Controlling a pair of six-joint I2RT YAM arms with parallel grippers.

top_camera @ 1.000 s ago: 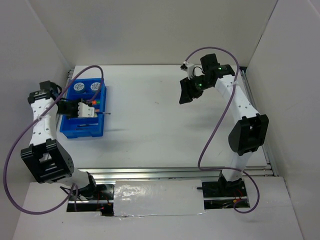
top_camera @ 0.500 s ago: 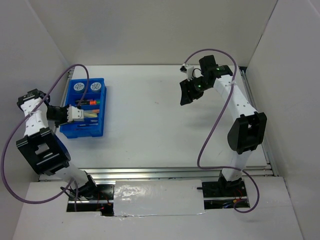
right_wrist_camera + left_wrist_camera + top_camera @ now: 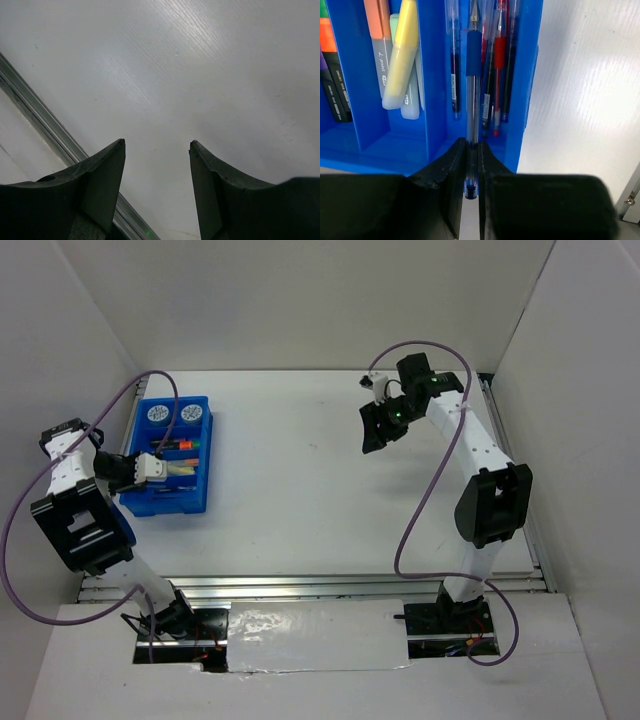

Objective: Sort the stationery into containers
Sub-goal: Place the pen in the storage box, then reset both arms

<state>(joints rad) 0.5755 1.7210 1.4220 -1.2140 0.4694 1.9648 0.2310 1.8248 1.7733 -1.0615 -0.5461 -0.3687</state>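
Now the left claw (image 3: 472,150) pinches a blue-grip pen (image 3: 473,55) over the tray (image 3: 432,75) — right claw (image 3: 157,150) gapes, empty.

bright even light, faint soft shadows, glare streaks on the table (image 3: 165,75), mostly sharp

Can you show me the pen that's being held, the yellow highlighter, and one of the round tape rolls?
held pen (image 3: 473,55): left wrist view, on its dark-blue grip sleeve.
yellow highlighter (image 3: 404,50): left wrist view, on the middle of its barrel.
tape roll (image 3: 157,414): top view, on its round patterned face.
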